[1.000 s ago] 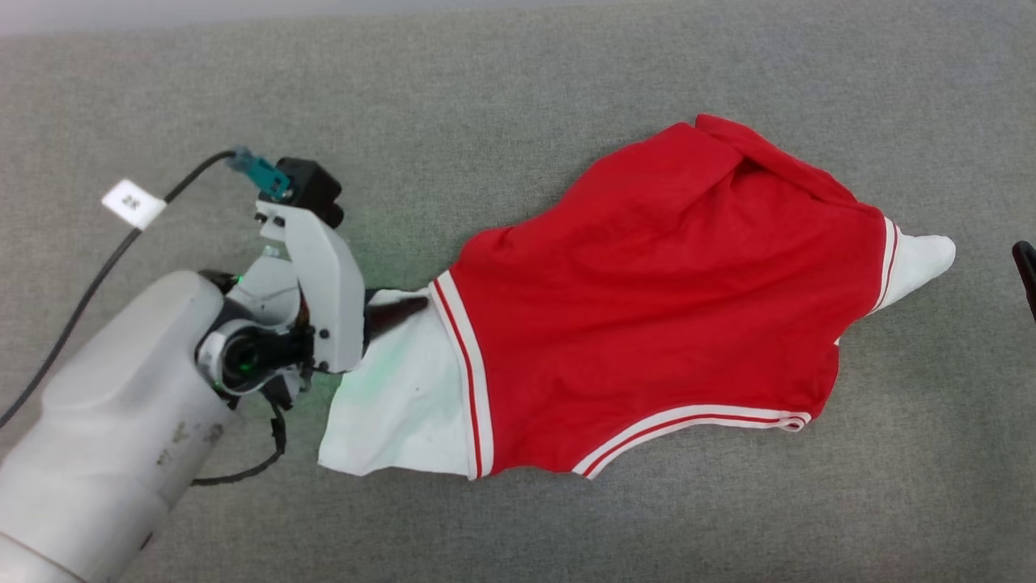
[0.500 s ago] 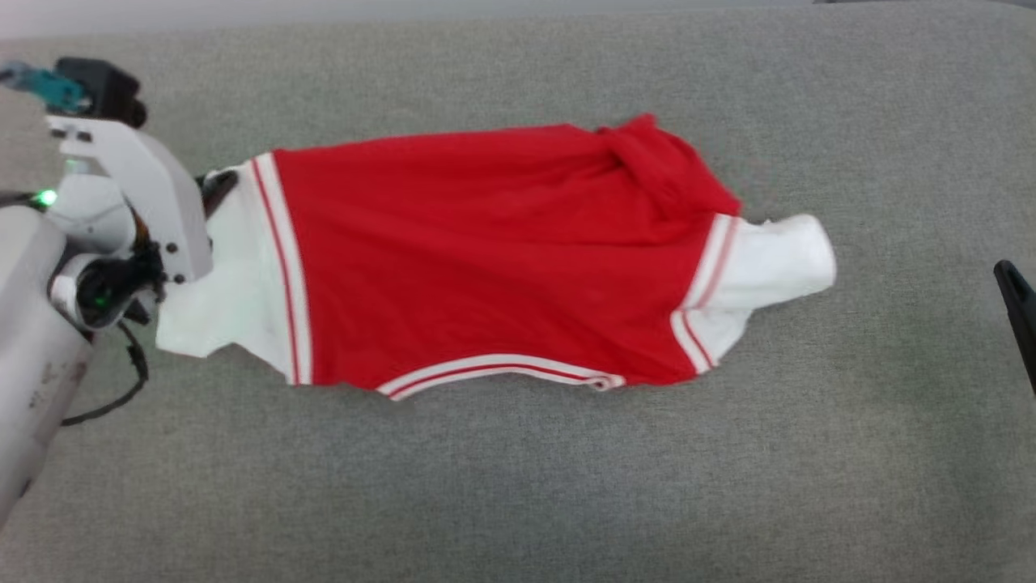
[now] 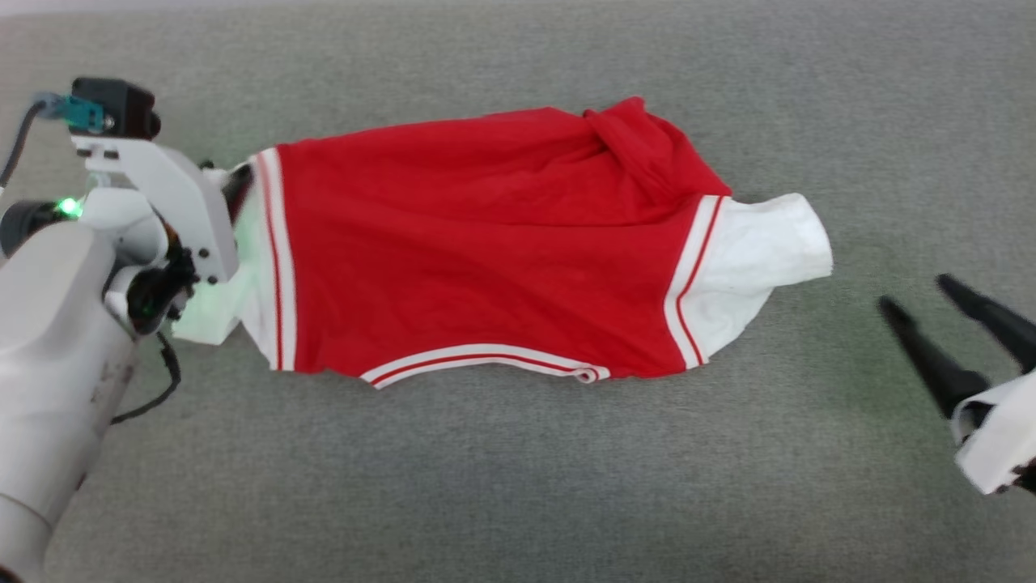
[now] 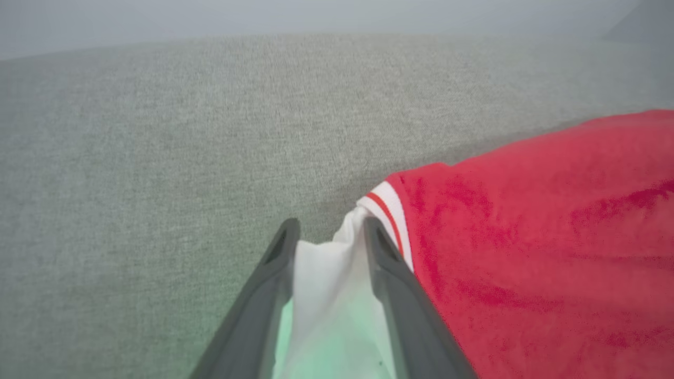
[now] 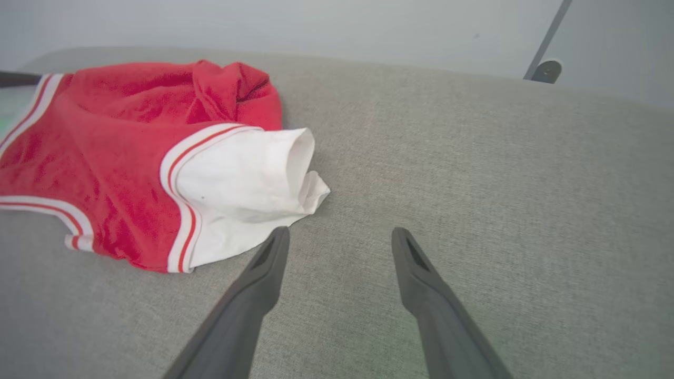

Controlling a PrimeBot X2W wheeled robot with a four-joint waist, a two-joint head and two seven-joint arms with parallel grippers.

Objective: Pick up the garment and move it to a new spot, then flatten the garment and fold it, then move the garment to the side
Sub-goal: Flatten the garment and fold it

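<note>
The red shirt [image 3: 486,243] lies across the middle on the gray mat [image 3: 518,486]. At the left, the left gripper [image 4: 329,231] has the white sleeve [image 4: 326,300] between its fingers [image 4: 263,300]; I cannot tell if it squeezes. Lower right, the right gripper [image 3: 914,293] is wide open, holding nothing.

Robotics lab or test room, by every sign: a table [image 3: 518,502] covered in grey woven cloth meets a bare pale wall [image 5: 316,26] along the top of the frame; a pale robot arm [image 3: 57,348] trailing an exposed black cable [image 3: 174,374] at left; the dark right claw [image 3: 914,290] at lower right; a slanting metal strut [image 5: 545,71] at upper right
</note>
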